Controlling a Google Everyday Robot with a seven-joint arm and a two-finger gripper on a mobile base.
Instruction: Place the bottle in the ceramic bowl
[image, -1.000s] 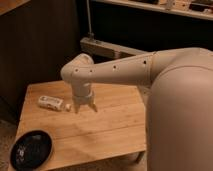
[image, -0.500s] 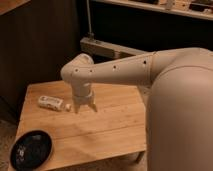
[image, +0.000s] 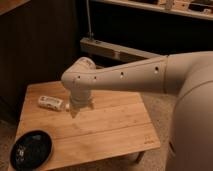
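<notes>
The small white bottle (image: 51, 103) lies on its side at the left of the wooden table (image: 117, 122), cap toward the right. The glossy black ceramic bowl (image: 31, 149) stands at the table's front left corner and holds nothing. My gripper (image: 81, 108) points down over the table just right of the bottle's cap, apart from it. Its fingers (image: 74, 111) are open and hold nothing. The bowl is well in front and left of the gripper.
My white arm reaches in from the right over the table's back half. A dark wall stands behind the table, with a metal shelf frame (image: 107, 49) at the back right. Speckled floor (image: 160, 112) lies to the right.
</notes>
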